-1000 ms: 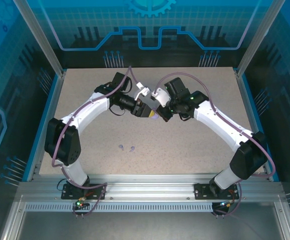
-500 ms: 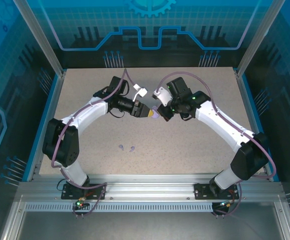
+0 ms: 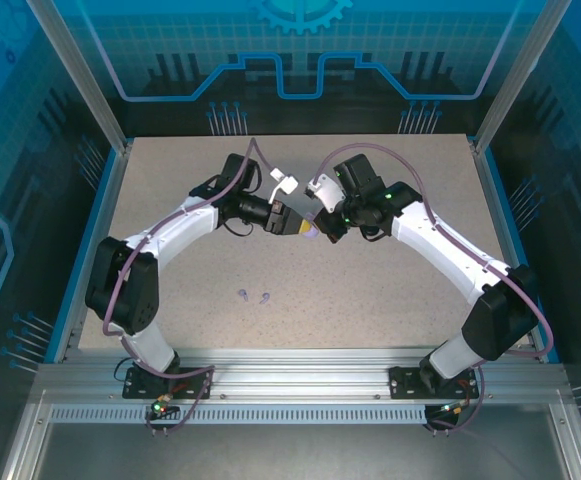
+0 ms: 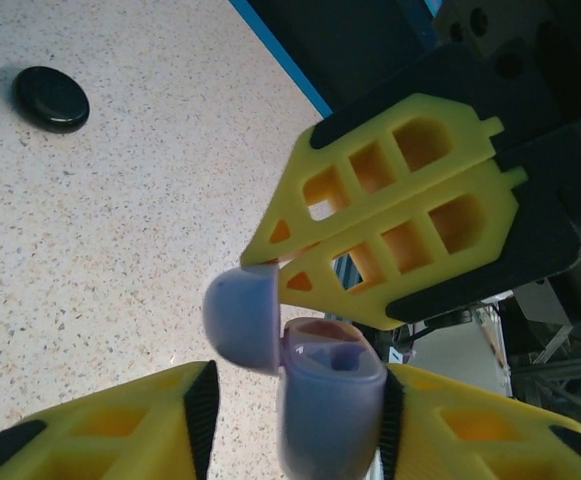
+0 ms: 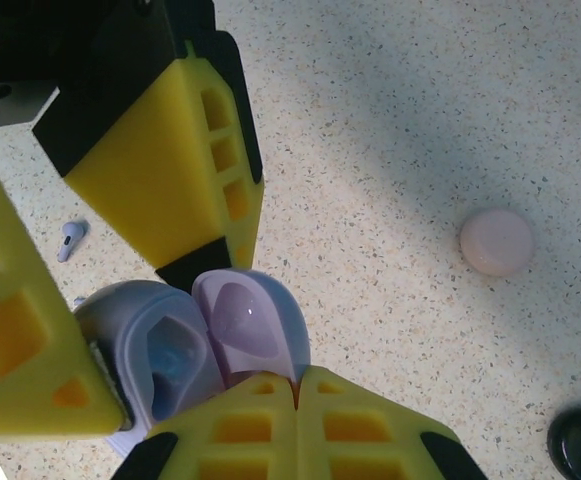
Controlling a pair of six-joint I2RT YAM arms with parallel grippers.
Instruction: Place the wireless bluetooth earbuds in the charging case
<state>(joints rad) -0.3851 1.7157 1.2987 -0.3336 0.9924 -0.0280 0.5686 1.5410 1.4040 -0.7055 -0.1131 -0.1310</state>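
Your left gripper (image 4: 298, 388) is partly open around the body of the lilac charging case (image 4: 330, 425), about mid-bench (image 3: 390, 300). Your right gripper (image 5: 295, 380) is fully closed, with its tips touching the open lid (image 5: 250, 315). Two lilac earbuds (image 3: 242, 294) lie toward the near edge.

An open charging case (image 3: 308, 230) sits between the left gripper (image 3: 294, 223) on its left and the right gripper (image 3: 318, 226) on its right. Two earbuds (image 3: 242, 294) lie on the table (image 3: 390, 310) before the case, slightly left.
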